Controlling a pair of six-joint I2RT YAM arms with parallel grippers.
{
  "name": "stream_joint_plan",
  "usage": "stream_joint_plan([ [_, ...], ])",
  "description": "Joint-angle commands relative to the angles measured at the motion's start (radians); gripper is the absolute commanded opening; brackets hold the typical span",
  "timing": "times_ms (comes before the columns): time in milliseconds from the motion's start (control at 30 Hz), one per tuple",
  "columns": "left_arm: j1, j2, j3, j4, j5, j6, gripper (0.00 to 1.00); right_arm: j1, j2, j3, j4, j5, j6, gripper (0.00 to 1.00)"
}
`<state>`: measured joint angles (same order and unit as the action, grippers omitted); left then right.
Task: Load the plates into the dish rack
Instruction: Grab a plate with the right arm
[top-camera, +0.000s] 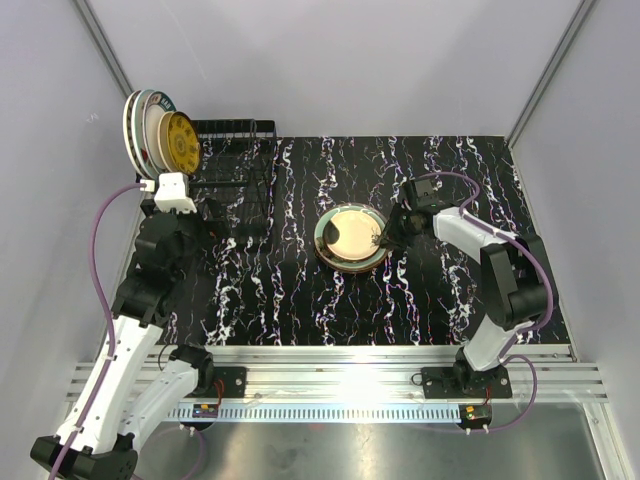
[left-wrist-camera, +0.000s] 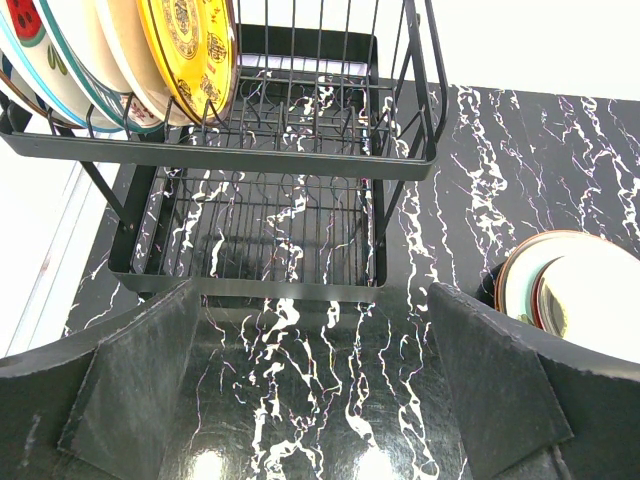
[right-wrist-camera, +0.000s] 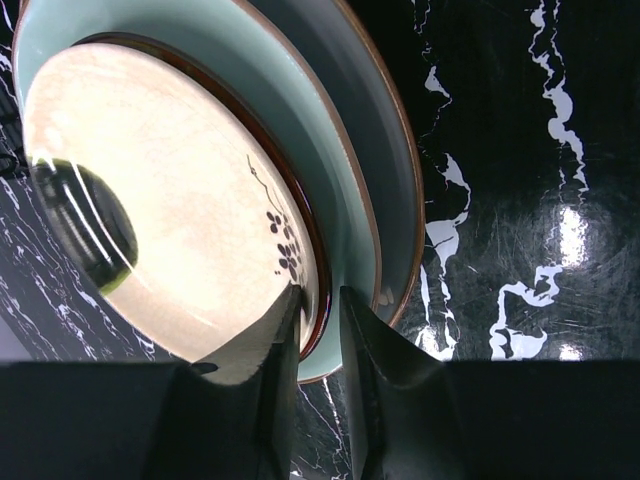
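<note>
1. the right gripper (right-wrist-camera: 318, 335) is narrowly open at the right rim of the cream plate (right-wrist-camera: 150, 200), which tops a stack mid-table on a pale green plate (right-wrist-camera: 330, 130).
2. the left gripper (left-wrist-camera: 315, 390) hangs wide, holding nothing, just before the dish rack (left-wrist-camera: 270, 230) at the far left corner.
3. a yellow plate (left-wrist-camera: 190, 45) and others stand on edge at the rack's left end.
4. open black marbled table (top-camera: 300, 300) lies between stack and rack, with pale walls (top-camera: 330, 60) closing three sides.

text: none legible | yellow plate (left-wrist-camera: 190, 40): dark markings, unreadable
</note>
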<state>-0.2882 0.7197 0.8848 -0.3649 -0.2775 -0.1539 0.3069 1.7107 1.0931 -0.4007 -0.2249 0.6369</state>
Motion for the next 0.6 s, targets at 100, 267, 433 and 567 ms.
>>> stream_joint_plan([
  [100,-0.005,-0.012,0.009,0.047,-0.012,0.01,0.99,0.011,0.015,0.03,0.019,0.029,-0.002,0.24],
  [267,-0.005,-0.011,0.011,0.046,-0.011,0.008,0.99,0.011,-0.008,0.037,-0.007,0.035,-0.006,0.23],
  [433,-0.005,-0.009,0.009,0.047,-0.008,0.01,0.99,0.012,-0.014,0.079,-0.095,0.073,-0.035,0.24],
  [567,-0.005,-0.011,0.009,0.047,-0.006,0.008,0.99,0.012,-0.019,0.088,-0.15,0.094,-0.057,0.24],
])
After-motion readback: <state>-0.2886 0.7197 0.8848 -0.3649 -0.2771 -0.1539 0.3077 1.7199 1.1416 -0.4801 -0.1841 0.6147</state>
